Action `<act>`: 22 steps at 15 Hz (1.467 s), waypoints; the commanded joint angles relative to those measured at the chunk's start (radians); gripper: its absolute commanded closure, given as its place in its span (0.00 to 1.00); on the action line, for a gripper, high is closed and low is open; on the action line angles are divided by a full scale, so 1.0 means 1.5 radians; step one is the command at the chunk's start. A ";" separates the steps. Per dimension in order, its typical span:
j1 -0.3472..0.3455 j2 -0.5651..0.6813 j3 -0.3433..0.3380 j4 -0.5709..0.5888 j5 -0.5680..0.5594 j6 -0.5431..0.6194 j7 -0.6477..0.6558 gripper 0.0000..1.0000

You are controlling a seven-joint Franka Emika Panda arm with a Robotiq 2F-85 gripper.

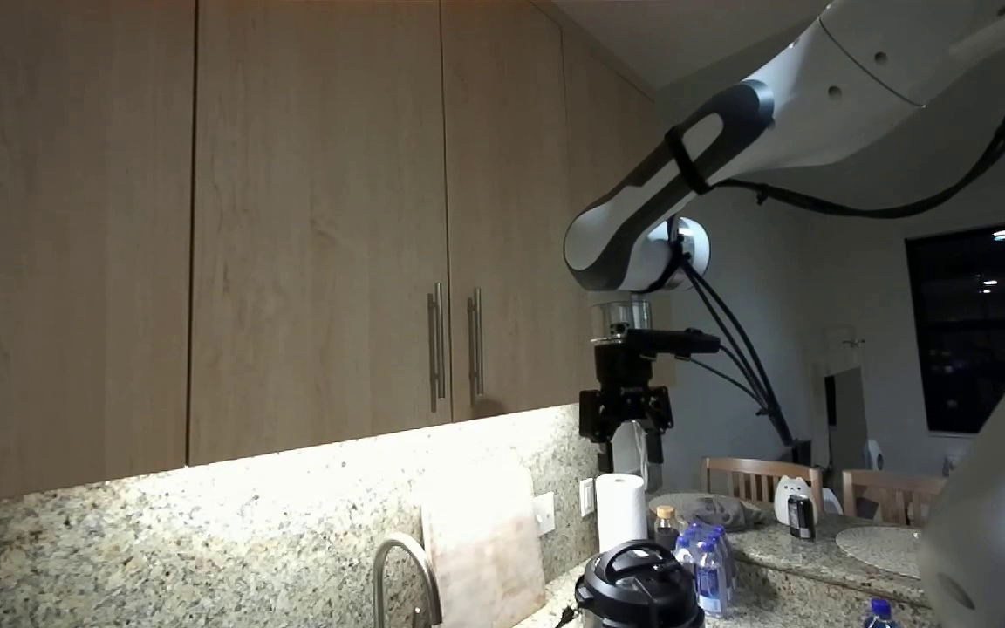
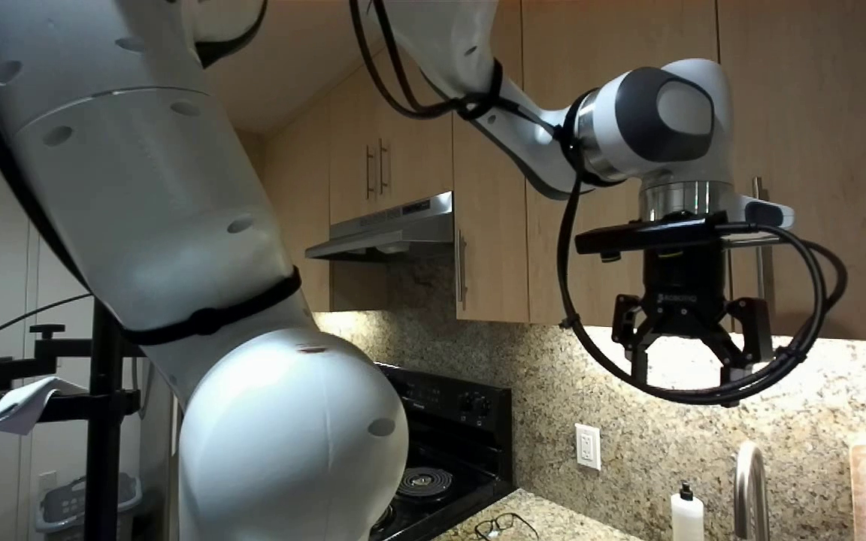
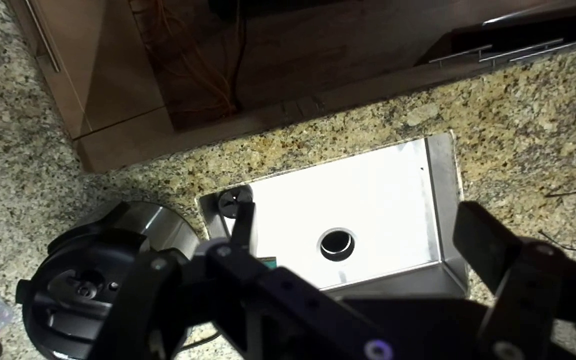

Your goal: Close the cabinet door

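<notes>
The cabinet door [image 1: 507,201] is a tall light-wood upper door with a slim vertical metal bar handle [image 1: 478,342] along its left edge. It stands flush with the door beside it, and its inner face is hidden. In an exterior view the door [image 2: 824,150] shows at the far right, its handle [image 2: 762,255] partly behind the wrist. My gripper [image 1: 631,455] points down, apart from the door, below handle height. In an exterior view the gripper [image 2: 685,376] has its fingers spread with nothing between them. In the wrist view the gripper [image 3: 358,220] is open above the sink.
The matching door [image 1: 319,218] has its handle along the right edge. Below are the faucet [image 1: 402,558], cutting board [image 1: 481,541], paper towel roll [image 1: 621,515], black-lidded cooker [image 1: 642,580] and bottles [image 1: 707,567]. The sink [image 3: 443,200] lies under the gripper. A range hood [image 2: 395,225] juts out.
</notes>
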 commanded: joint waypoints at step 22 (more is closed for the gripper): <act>0.007 -0.083 -0.003 -0.074 -0.012 -0.006 -0.055 0.00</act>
